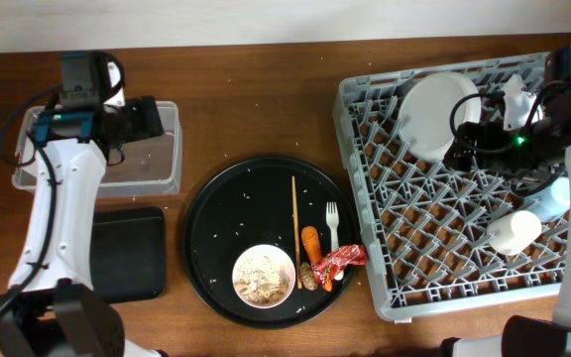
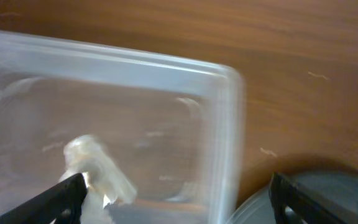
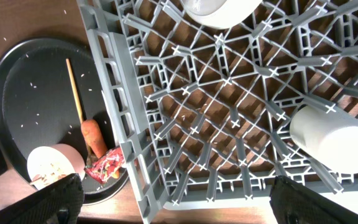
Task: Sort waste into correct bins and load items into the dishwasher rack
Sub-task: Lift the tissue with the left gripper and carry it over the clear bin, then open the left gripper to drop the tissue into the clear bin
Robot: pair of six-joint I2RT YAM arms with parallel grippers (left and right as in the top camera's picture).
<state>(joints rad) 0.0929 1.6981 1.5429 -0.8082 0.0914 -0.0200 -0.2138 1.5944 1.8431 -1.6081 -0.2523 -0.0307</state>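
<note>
Left wrist view showed the left claw (image 2: 176, 186) open above the clear plastic rectangular tub (image 2: 166, 68); the small white tissue wad (image 2: 95, 165) against one finger might cling and lift out.

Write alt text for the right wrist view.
A grey dishwasher rack fills most of the frame, with a cream cup lying in it at the right and a white dish at the top edge. Left of it, a round black tray holds a chopstick, carrot piece, red wrapper and a bowl of scraps.
</note>
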